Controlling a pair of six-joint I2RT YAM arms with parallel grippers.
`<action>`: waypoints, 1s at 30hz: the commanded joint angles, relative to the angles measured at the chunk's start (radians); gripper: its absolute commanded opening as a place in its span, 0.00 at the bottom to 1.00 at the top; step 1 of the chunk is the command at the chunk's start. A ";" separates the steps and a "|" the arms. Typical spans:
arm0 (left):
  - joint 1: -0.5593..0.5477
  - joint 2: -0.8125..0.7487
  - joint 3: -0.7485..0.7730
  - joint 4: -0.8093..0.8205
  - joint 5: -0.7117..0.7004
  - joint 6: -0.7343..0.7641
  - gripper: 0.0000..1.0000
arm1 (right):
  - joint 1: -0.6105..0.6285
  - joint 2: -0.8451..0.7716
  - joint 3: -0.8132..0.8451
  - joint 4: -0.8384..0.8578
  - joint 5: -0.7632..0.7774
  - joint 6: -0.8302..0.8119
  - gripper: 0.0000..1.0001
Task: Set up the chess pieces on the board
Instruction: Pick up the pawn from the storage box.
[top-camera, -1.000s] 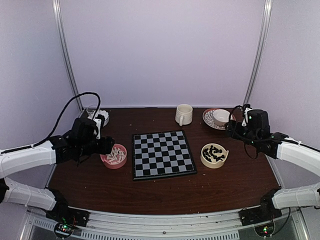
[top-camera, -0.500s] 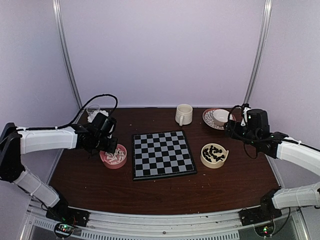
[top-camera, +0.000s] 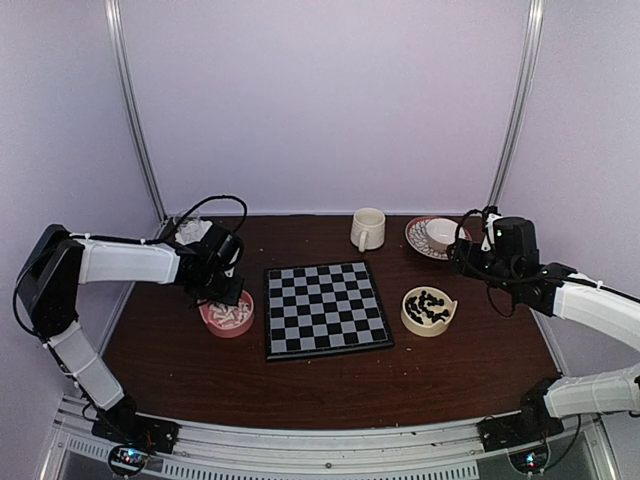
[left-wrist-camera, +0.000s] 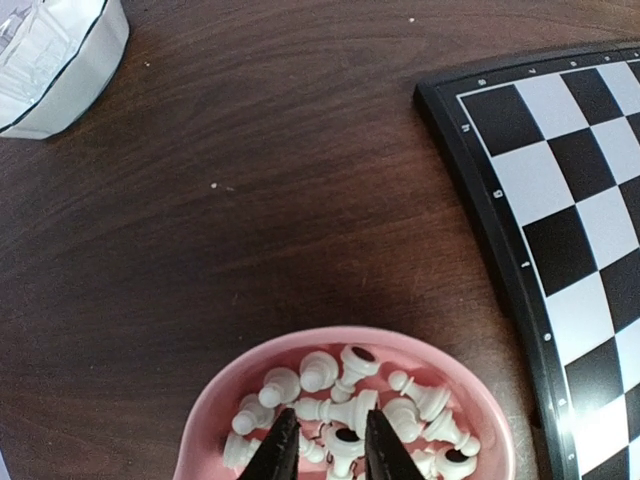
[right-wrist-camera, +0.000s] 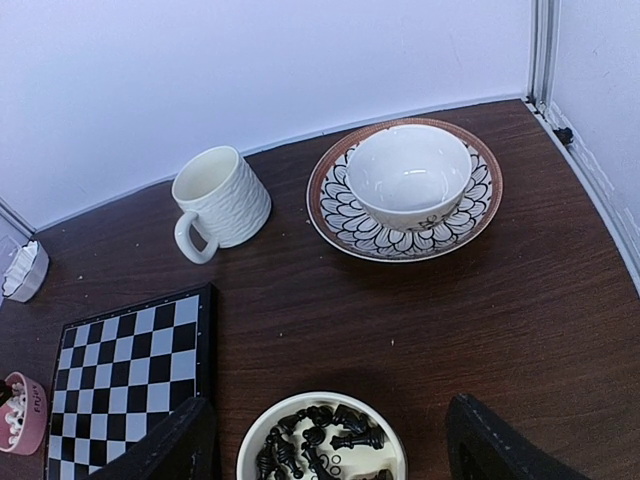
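So the white chess pieces (left-wrist-camera: 345, 365) are all heaped in a pink bowl (left-wrist-camera: 205, 405) just left of the board (top-camera: 326, 308). Every one I can make out is lying on its side, long axes pointing all over the place. The one nearest the fingertips lies roughly crosswise in the left wrist view. The black chess pieces (top-camera: 428, 305) are in the same kind of jumble in a cream bowl (top-camera: 409, 322) just right of the board, toppled and pointing every which way.

The left arm has its elbow swung way out to the left of the board. Its forearm runs across toward the board, and the wrist tips down over the pink bowl. The left gripper (left-wrist-camera: 328, 420) is down in the heap with its two dark fingers close together and a white piece sitting between them. Honestly I can't tell if it's actually clamped or just bracketed.

The right arm comes in from the right of the board, with its wrist held up off the table behind the cream bowl. The right gripper (right-wrist-camera: 330, 405) is spread wide with nothing in it, and the cream bowl shows below the gap.

Behind the board there's a ribbed mug (right-wrist-camera: 222, 195), and to the right of that a white bowl (right-wrist-camera: 408, 175) sitting on a patterned plate (right-wrist-camera: 480, 205).
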 joint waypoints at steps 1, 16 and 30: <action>0.004 0.045 0.059 0.022 -0.003 0.029 0.24 | 0.005 0.006 0.024 0.001 0.003 -0.013 0.82; 0.030 0.107 0.110 -0.035 -0.037 0.004 0.20 | 0.007 0.010 0.025 0.000 0.003 -0.012 0.82; 0.032 0.150 0.139 -0.083 -0.024 -0.001 0.15 | 0.007 0.010 0.025 0.001 0.004 -0.012 0.82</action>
